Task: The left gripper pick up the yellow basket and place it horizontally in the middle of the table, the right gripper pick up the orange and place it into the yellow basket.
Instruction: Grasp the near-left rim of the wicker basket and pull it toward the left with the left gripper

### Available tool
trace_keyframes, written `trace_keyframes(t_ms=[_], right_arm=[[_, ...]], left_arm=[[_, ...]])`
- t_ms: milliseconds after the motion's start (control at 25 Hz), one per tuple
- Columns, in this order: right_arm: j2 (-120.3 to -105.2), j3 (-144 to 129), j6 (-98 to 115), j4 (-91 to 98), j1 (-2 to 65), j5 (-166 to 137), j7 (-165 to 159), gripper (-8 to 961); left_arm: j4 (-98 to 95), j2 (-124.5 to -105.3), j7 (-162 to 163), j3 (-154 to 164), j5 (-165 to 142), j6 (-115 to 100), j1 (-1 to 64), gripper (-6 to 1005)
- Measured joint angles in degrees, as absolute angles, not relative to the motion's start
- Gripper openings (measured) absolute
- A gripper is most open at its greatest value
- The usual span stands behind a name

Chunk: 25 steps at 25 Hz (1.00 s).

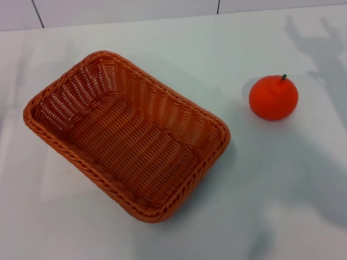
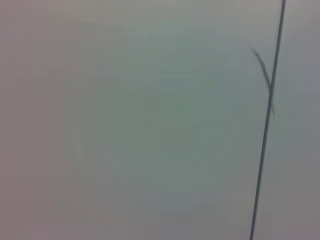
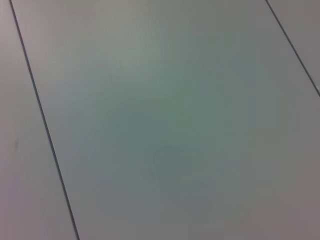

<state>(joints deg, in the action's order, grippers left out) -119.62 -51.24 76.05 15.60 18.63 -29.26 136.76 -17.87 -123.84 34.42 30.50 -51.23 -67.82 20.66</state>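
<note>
The basket (image 1: 127, 132), an orange-brown woven wicker one with a braided rim, lies empty on the white table (image 1: 282, 206), left of centre and turned diagonally, its long side running from far left to near right. The orange (image 1: 273, 97), round with a short dark stem, sits on the table to the basket's right, apart from it. Neither gripper shows in any view. Both wrist views show only a plain pale surface with thin dark seams.
The table's far edge meets a pale panelled wall (image 1: 124, 11) at the top of the head view. Arm shadows fall on the table at the far right (image 1: 325, 59).
</note>
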Motion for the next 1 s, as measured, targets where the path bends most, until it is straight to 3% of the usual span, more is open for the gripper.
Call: trace_keyframes(t_ms=[1000], right_arm=[[-119.62,-51.2,76.2,15.6,18.7,-29.3,136.7,938]], left_arm=[[-18.5,-123.61,38.2,31.4,-51.6,-68.1,20.4,872]])
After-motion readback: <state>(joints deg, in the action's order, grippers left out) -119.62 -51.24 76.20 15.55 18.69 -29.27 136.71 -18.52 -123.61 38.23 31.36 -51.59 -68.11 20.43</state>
